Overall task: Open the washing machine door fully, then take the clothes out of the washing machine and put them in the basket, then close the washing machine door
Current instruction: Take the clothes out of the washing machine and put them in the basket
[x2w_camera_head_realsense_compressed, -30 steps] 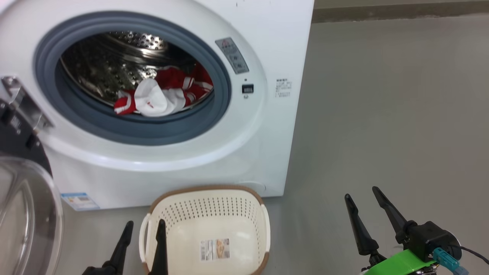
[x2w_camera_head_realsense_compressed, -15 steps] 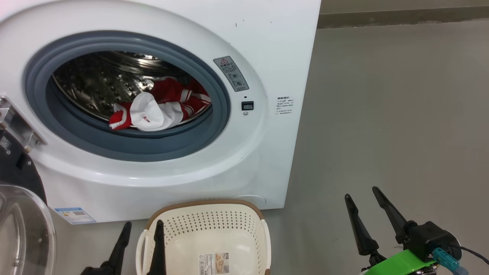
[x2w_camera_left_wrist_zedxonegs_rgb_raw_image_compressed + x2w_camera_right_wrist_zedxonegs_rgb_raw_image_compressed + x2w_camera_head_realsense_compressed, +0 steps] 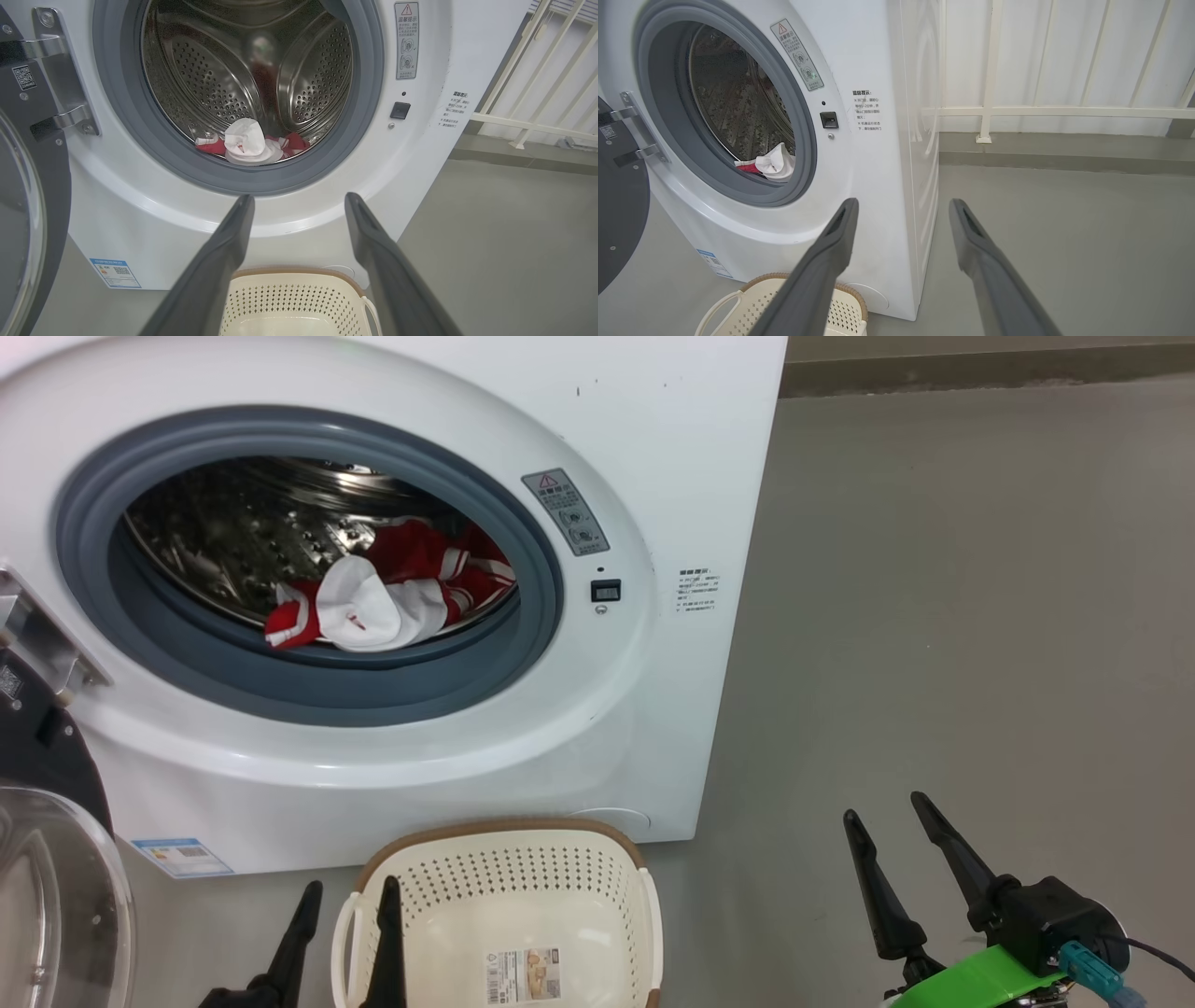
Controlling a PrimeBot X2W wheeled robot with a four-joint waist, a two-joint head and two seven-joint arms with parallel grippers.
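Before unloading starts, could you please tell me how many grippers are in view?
2. The left gripper is at the lower left, by the basket's left handle; the right gripper is at the lower right, over the floor.

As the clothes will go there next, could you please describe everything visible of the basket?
The basket is a cream-white plastic rounded rectangle with perforated walls, a brown woven-look rim and pale loop handles at its sides. It stands upright on the grey floor, just in front of the washing machine, below its drum mouth. It is empty but for a label sticker on its bottom.
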